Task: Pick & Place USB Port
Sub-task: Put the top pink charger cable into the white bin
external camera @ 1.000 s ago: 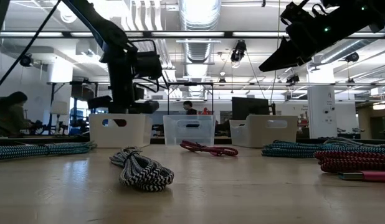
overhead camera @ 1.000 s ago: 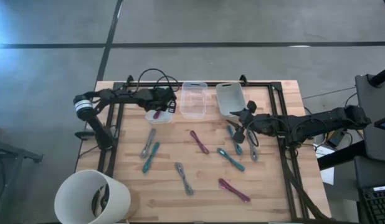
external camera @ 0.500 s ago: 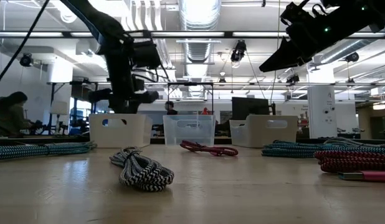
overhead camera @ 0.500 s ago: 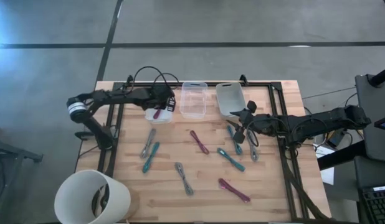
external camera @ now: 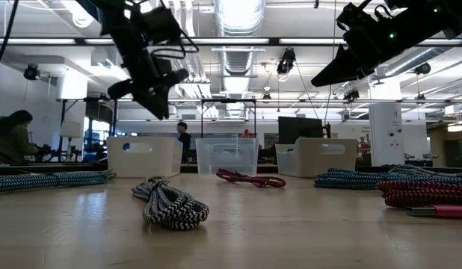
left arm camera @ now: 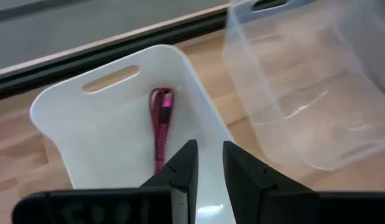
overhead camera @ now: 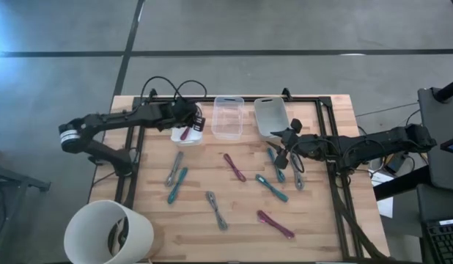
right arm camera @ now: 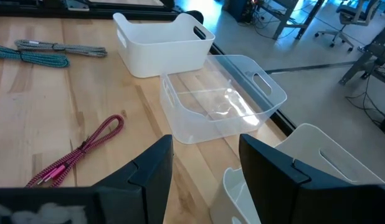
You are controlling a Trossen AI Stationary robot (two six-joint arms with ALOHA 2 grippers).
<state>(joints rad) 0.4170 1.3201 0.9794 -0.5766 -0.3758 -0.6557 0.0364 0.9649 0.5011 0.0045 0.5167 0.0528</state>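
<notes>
A pink USB cable (left arm camera: 161, 124) lies on the floor of the left white bin (overhead camera: 177, 136), also seen in the high view (overhead camera: 184, 133). My left gripper (left arm camera: 209, 149) hovers above this bin (left arm camera: 105, 124), tipped, empty, with a narrow gap between its fingers; it shows high up in the low view (external camera: 158, 104). My right gripper (overhead camera: 284, 147) is open and empty, held above the teal and grey cables at the table's right. Several coiled cables lie on the table: pink (overhead camera: 234, 166), teal (overhead camera: 272, 187), grey (overhead camera: 217, 210).
A clear bin (overhead camera: 227, 117) and a second white bin (overhead camera: 270, 116) stand beside the left bin along the far edge. More cables lie at the left (overhead camera: 175, 176) and near right (overhead camera: 275, 224). A white bucket (overhead camera: 109, 233) stands off the near left corner.
My left gripper has risen from just over the left white bin and tipped forward, while its arm's rear part has swung toward the table's left. The pink cable stays in the bin.
</notes>
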